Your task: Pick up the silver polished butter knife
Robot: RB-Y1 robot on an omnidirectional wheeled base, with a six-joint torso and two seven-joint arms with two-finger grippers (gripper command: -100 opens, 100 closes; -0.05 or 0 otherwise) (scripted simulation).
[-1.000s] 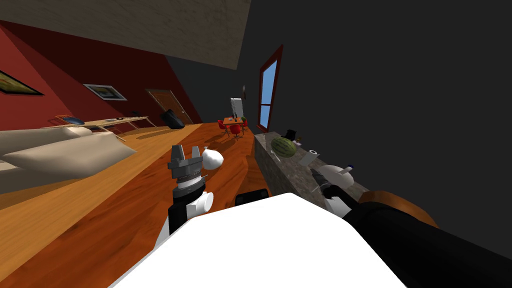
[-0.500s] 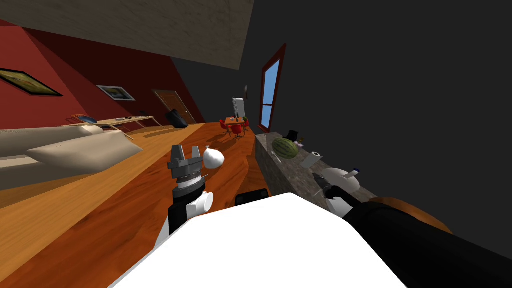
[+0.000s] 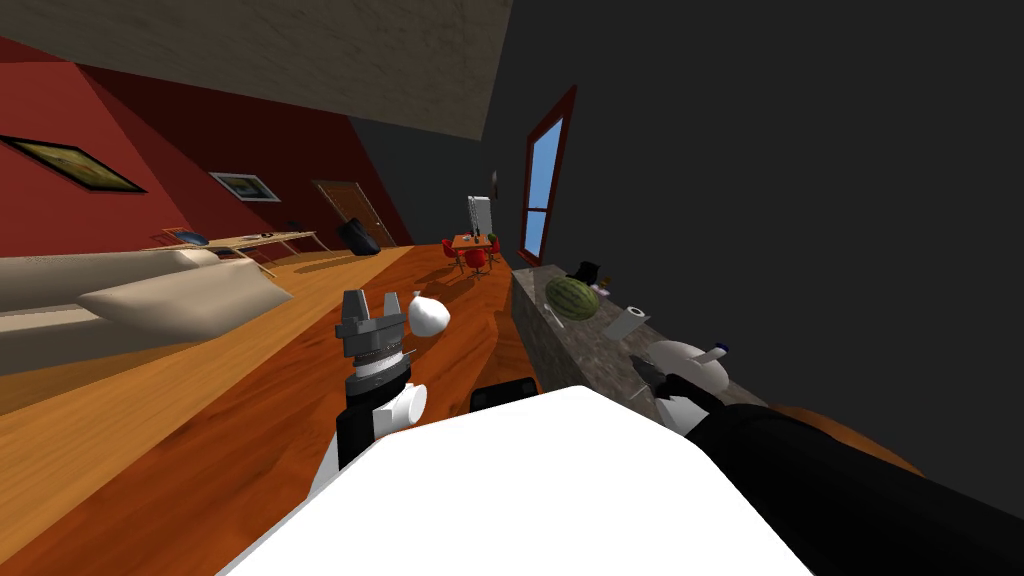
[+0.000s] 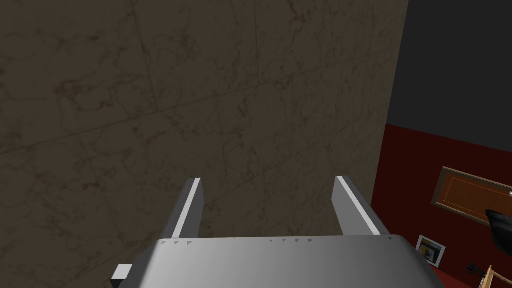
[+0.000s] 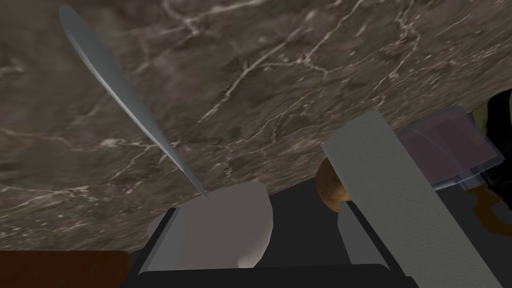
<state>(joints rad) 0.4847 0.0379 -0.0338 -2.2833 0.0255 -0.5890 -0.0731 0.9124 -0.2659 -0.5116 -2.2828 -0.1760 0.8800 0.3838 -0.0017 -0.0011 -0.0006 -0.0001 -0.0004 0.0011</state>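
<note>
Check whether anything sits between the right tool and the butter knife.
Nothing visible. The butter knife lies bare on the marble counter, its near end at one finger of the open right tool. A brown round thing sits by the other finger, aside.

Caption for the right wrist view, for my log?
Right end effector open over the marble counter, butter knife lying beside one finger, not between them.

Our head camera looks down and forward, rolled, along the room, with the counter [image 3: 590,345] at our right. Our right wrist camera looks past its fingers [image 5: 400,210], very close over that same counter top. Our left wrist camera faces away from it.
</note>
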